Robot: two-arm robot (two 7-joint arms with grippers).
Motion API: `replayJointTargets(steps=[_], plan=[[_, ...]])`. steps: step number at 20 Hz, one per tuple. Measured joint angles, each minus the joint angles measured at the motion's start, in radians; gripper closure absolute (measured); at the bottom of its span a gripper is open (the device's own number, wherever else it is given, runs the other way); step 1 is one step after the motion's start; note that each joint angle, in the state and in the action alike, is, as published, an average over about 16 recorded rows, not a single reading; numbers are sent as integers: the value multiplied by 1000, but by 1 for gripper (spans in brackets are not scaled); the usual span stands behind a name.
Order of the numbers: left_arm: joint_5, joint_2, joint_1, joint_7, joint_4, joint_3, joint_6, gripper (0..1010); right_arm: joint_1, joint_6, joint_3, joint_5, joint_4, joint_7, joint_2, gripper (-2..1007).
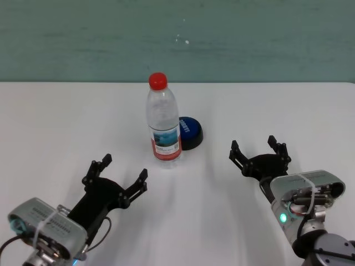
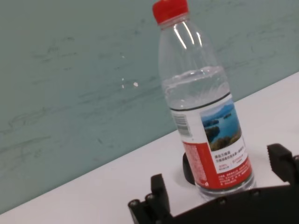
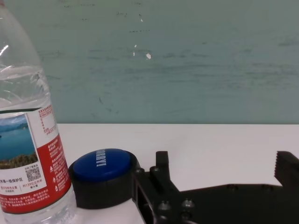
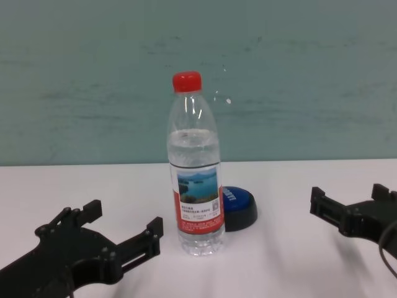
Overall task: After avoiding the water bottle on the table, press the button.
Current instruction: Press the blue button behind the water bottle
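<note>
Your right gripper (image 1: pixel 259 151) is spread open, empty; the low blue dome button (image 1: pixel 188 129) sits ahead-left of it, tall clear red-capped water bottle (image 1: pixel 163 121) upright just beyond. Left gripper (image 1: pixel 117 173) open too, parked.

Backdrop: flat teal-green painted wall (image 1: pixel 249 39), upright behind the far edge
Surface marks: faint dark scuffs, small white chips (image 1: pixel 187 41)

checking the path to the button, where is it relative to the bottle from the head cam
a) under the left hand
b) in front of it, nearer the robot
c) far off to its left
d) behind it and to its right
d: the button sits just behind and right of the bottle, partly hidden by it.
</note>
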Motion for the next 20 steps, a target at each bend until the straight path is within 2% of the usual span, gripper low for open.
replayJointTargets(steps=[11, 20], plan=[[-1, 0, 0, -1, 1, 0, -2, 10, 0, 1, 1, 1, -1, 5, 2, 1], [-2, 0, 0, -1, 1, 0, -3, 10, -3, 17, 18, 8, -22, 63, 19, 1]])
